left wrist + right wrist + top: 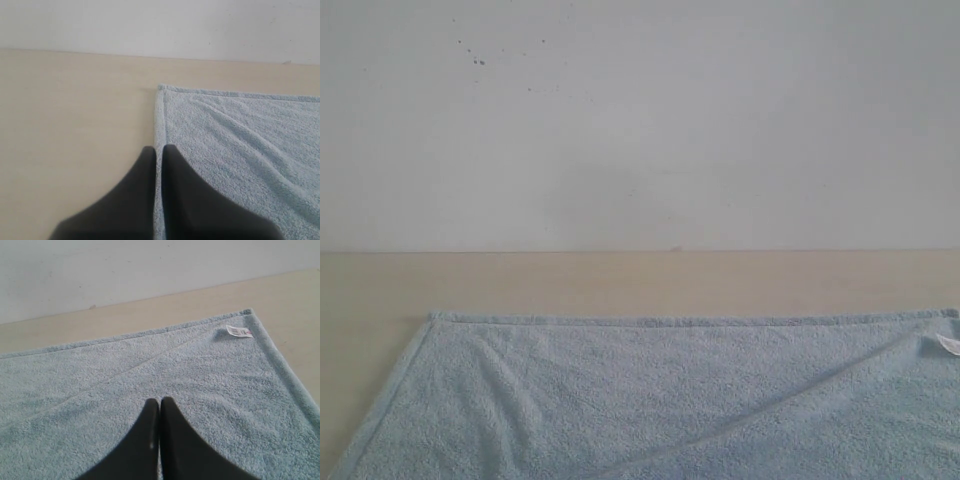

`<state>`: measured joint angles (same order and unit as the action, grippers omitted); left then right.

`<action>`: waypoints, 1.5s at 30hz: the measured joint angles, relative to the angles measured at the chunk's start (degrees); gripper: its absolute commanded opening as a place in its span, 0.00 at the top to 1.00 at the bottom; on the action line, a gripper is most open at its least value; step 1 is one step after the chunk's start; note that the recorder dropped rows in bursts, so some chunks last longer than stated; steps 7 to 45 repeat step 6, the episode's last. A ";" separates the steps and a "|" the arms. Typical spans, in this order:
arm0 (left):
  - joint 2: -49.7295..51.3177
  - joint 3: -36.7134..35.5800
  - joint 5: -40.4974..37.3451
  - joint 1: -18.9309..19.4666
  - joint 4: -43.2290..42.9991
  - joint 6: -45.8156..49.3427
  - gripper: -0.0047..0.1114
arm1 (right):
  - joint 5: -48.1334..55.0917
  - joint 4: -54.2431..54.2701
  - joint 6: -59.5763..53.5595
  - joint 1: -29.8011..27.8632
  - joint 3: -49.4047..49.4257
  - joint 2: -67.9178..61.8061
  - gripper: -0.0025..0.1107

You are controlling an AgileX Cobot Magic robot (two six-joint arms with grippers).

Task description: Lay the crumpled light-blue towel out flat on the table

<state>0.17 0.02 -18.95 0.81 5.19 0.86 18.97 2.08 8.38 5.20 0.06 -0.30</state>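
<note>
The light-blue towel [640,400] lies spread out on the beige table [620,285], its far hem straight and a faint diagonal crease crossing it. Its white tag [948,343] sits at the far right corner. Neither gripper shows in the exterior view. In the left wrist view my left gripper [158,150] hangs shut over the towel's [240,150] left hem, with only a thin slit between the fingers. In the right wrist view my right gripper [159,402] is shut above the towel's [125,380] middle, short of the tag [238,331]. Nothing is held.
A white speckled wall [640,120] rises right behind the table's far edge. Bare tabletop [75,125] stretches left of the towel, and a strip of it runs between the far hem and the wall.
</note>
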 measured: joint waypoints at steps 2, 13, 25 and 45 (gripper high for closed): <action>0.00 0.00 0.00 0.00 0.00 0.00 0.92 | 0.00 0.00 0.00 0.00 0.00 0.00 0.98; 0.00 0.00 0.49 0.00 0.00 0.00 0.92 | 0.00 -0.04 0.00 0.00 0.00 0.00 0.98; 0.00 0.00 0.49 0.00 0.00 0.00 0.92 | 0.00 -0.04 0.00 0.00 0.00 0.00 0.98; 0.00 0.00 0.49 0.00 0.00 0.00 0.92 | 0.00 -0.04 0.00 0.00 0.00 0.00 0.98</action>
